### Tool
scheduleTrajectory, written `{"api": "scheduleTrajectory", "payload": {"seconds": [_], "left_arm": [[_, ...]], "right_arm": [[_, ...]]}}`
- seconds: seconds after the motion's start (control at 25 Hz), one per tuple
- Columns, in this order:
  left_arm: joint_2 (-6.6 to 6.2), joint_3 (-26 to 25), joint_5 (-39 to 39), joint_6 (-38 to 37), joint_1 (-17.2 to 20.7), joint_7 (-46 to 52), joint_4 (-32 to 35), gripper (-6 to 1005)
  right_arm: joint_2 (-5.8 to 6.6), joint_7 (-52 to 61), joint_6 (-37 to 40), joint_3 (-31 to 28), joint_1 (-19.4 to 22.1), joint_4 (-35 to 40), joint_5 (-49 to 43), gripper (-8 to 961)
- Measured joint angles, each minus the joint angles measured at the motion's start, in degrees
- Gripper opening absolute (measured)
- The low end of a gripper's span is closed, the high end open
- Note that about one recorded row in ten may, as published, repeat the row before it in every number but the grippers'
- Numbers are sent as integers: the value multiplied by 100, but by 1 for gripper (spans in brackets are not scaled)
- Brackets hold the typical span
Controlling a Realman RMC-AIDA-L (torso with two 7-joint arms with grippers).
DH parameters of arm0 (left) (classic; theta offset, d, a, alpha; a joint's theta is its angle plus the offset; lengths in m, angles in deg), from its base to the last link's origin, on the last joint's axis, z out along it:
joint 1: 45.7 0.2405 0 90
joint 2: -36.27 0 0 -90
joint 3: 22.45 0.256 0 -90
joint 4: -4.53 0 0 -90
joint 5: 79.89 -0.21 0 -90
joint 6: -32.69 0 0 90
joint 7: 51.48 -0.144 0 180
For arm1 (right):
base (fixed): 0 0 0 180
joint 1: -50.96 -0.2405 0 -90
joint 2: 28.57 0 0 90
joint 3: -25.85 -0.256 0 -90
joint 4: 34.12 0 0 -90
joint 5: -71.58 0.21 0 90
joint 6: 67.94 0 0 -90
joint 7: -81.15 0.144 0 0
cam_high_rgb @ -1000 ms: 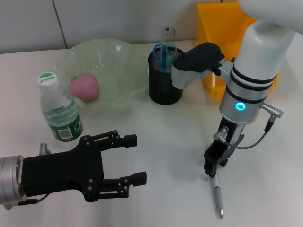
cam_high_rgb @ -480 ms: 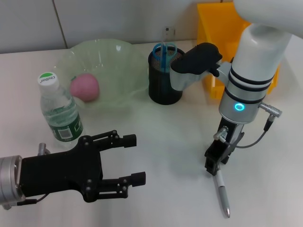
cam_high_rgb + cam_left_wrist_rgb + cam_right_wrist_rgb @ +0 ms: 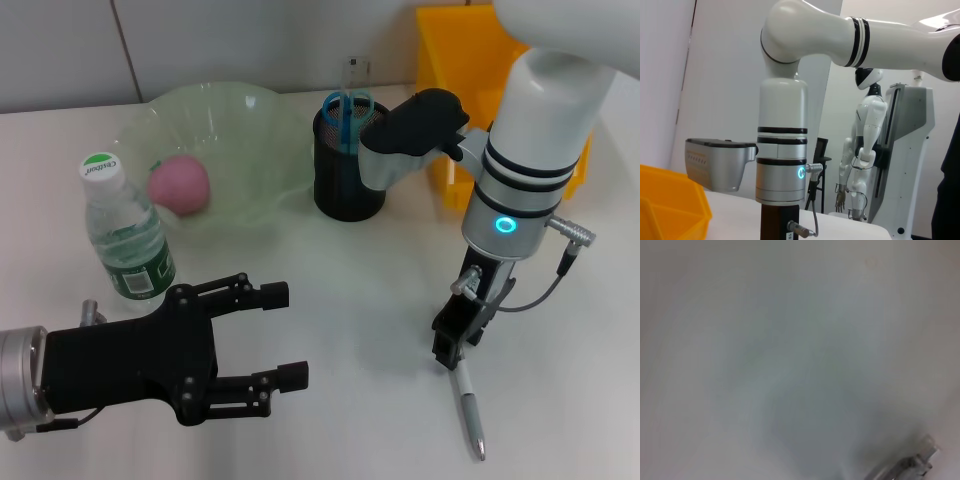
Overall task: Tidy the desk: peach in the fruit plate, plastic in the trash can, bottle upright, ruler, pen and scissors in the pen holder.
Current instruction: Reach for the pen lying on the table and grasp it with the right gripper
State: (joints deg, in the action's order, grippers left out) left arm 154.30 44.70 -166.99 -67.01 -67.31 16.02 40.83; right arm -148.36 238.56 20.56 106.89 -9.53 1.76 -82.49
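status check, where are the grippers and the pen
Right gripper down on the pen, which lies on the desk. Left gripper open, idle near the bottle. Nothing in the way.

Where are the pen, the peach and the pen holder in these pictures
pen (image 3: pixel 469 410): head view, middle of its silver barrel, on the table below the right gripper.
peach (image 3: pixel 179 184): head view, centre of the pink fruit in the green plate.
pen holder (image 3: pixel 343 185): head view, front of its black mesh wall.

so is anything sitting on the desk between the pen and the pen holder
Nothing visible. The pen lies under the right gripper, and the desk toward the pen holder is bare.
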Motion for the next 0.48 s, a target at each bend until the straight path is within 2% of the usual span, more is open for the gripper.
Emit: {"api": "scheduleTrajectory", "payload": {"seconds": [0.48], "left_arm": [[9, 0, 0, 3, -19, 0, 0, 813]], "right_arm": [[-5, -20, -8, 92, 3, -17, 0, 414]]}}
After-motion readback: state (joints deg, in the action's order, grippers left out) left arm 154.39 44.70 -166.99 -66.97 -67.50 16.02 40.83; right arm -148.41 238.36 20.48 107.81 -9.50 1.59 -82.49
